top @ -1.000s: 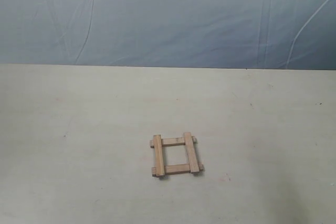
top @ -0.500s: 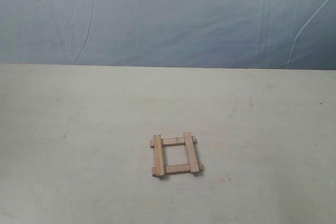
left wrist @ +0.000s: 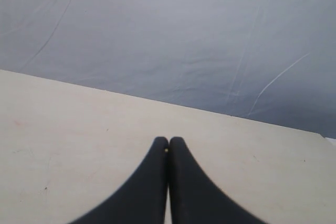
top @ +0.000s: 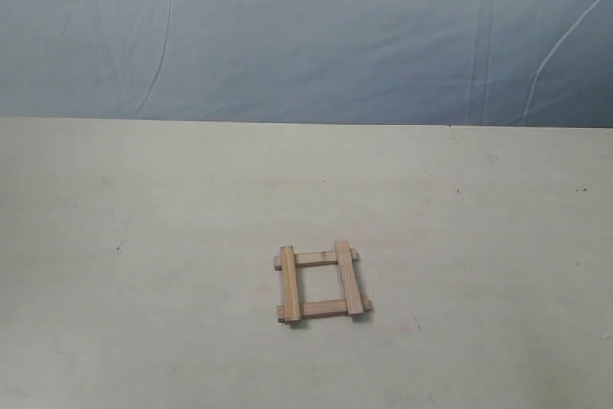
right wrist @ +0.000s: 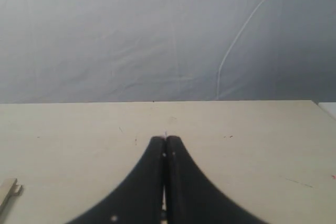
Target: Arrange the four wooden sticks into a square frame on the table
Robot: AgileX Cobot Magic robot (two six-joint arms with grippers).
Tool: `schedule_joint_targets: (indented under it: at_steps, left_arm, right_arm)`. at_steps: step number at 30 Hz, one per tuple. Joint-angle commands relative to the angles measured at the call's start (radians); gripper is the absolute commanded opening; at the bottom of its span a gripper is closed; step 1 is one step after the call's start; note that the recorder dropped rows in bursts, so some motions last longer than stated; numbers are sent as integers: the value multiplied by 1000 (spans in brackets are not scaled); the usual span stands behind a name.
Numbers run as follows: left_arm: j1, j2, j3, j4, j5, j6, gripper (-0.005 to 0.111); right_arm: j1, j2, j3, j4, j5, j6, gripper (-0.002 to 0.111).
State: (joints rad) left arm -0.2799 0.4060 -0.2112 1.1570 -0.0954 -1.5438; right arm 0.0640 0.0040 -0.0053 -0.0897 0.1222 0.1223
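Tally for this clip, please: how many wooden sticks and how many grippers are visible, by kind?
wooden sticks: 4, laid as a square on the table
grippers: 2, the left gripper and the right gripper, both shut
Total: 6

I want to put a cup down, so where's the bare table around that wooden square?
Wide bare table lies left of the square frame, likewise right of it, and behind it up to the blue-grey backdrop. Only the strip nearest the camera is narrow.
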Motion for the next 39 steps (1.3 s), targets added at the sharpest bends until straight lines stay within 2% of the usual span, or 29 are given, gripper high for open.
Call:
schedule_joint_targets:
  at_steps: [1,16,19,22,30,33,39]
  left_arm:
    - [3,-5,4,-4,-13,2,0]
    - [3,-5,4,-4,-13,2,0]
    - [3,-5,4,-4,-12,4,0]
    - [3,-5,4,-4,-12,4,0]
    - [3,-5,4,12,-10,14,0]
    - [-3,-28,6,25,37,37,0]
    - [118,-166,56,-21,23,34,0]
  right_arm:
    - [-5,-4,5,-13,3,-8,-1]
    - [-5,-4,5,0,-11,-8,-1]
    - [-5,-4,5,101,76,-8,-1]
    - [-5,-4,5,121,194,-8,-1]
    - [-5,-4,5,121,182,-8,-1]
    - [-5,-4,5,121,173,-8,-1]
    - [-5,-4,5,121,59,-8,-1]
